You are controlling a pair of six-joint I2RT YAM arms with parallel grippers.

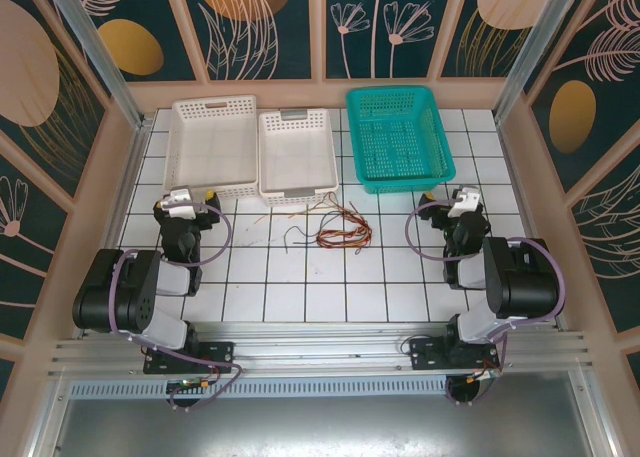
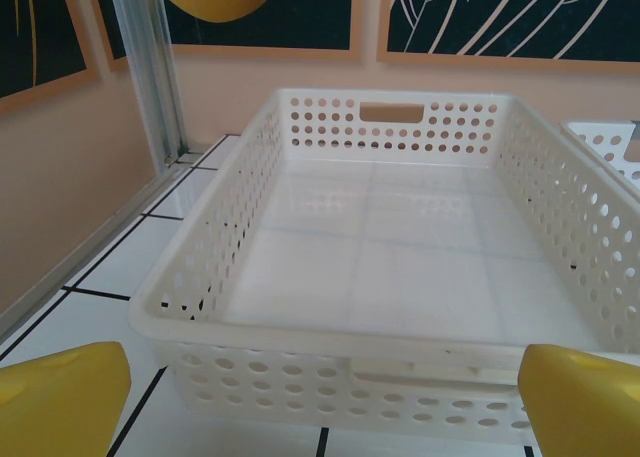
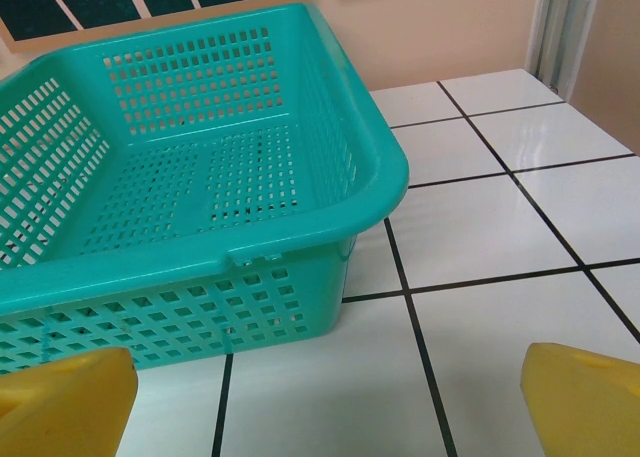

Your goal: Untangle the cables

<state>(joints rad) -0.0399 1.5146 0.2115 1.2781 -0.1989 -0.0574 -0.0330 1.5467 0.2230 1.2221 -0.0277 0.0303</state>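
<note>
Tiled tabletop [image 1: 300, 287] is carrying the cables [image 1: 330, 227], sprawling left-to-right before the middle white basket [image 1: 296, 155] in the top view. Wrist views are showing left gripper [image 2: 320, 407] and right gripper [image 3: 325, 402] gaping wide, empty.

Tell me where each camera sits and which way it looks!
Top camera: high behind the arms, looking down at the table, cables, left white basket, middle white basket and green basket; both arms, left pincer and right pincer show.
Left wrist camera: on the left arm, facing the left white basket; its open yellow fingertips show.
Right wrist camera: on the right arm, facing the green basket; its open yellow fingertips show.
Shared: top and left wrist see the left white basket; top and right wrist, the green basket.
</note>
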